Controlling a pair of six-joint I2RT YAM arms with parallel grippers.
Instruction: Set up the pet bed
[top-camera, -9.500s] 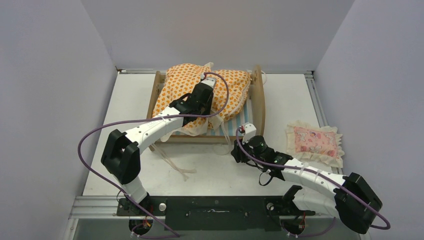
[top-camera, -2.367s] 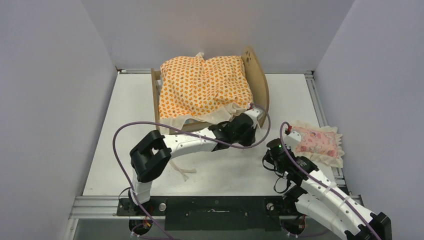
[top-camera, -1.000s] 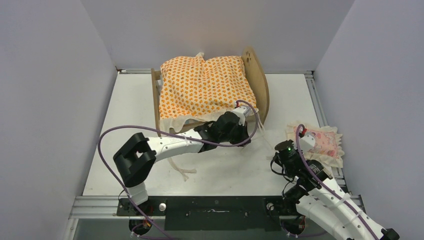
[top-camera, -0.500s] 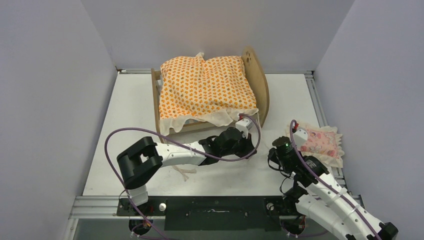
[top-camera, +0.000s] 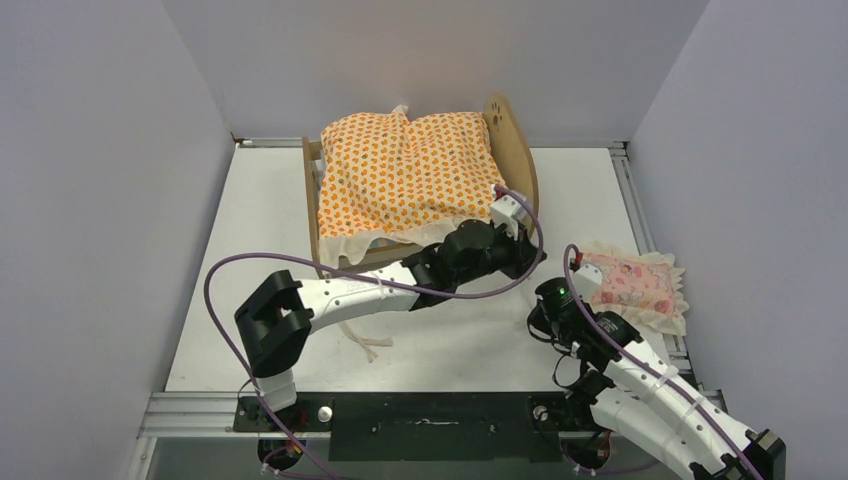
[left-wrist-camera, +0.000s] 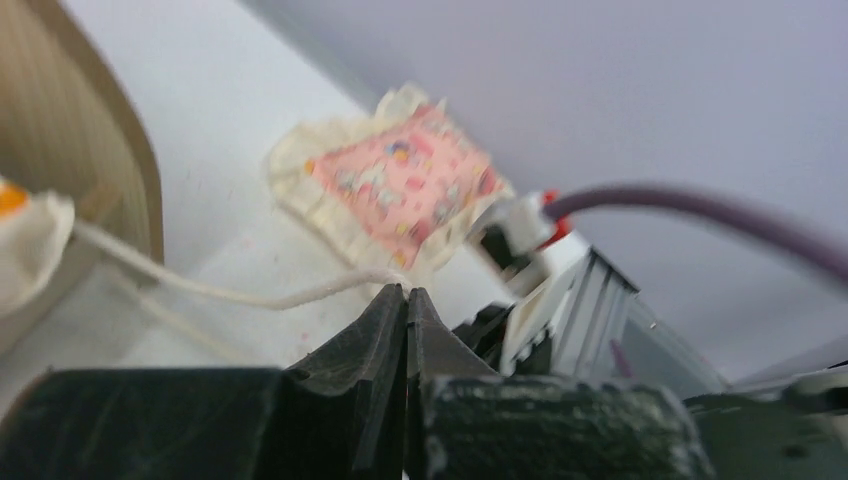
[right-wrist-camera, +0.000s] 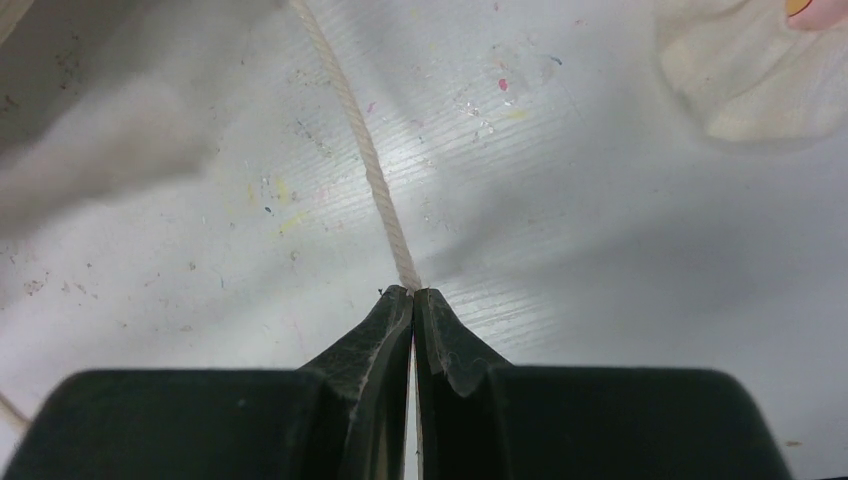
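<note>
The pet bed (top-camera: 514, 150) stands at the back centre, its arched headboard with the paw-print cutout on the right. The orange-patterned mattress (top-camera: 410, 175) covers it. My left gripper (top-camera: 530, 258) is by the bed's front right corner. In the left wrist view it (left-wrist-camera: 406, 291) is shut on a cream tie string (left-wrist-camera: 230, 295) that runs from the mattress corner (left-wrist-camera: 22, 240) past the headboard (left-wrist-camera: 90, 170). My right gripper (top-camera: 545, 302) is just below it. In the right wrist view it (right-wrist-camera: 412, 291) is shut on a cream string (right-wrist-camera: 370, 170) above the table.
The pink frilled pillow (top-camera: 630, 285) lies on the table at the right, close behind my right wrist; it also shows in the left wrist view (left-wrist-camera: 400, 185). More loose ties (top-camera: 365, 340) trail over the table in front of the bed. Grey walls close in three sides.
My left gripper has moved up and right, from in front of the bed to its front right corner. My right gripper has shifted slightly left, toward it. Bed, mattress and pillow have not moved.
</note>
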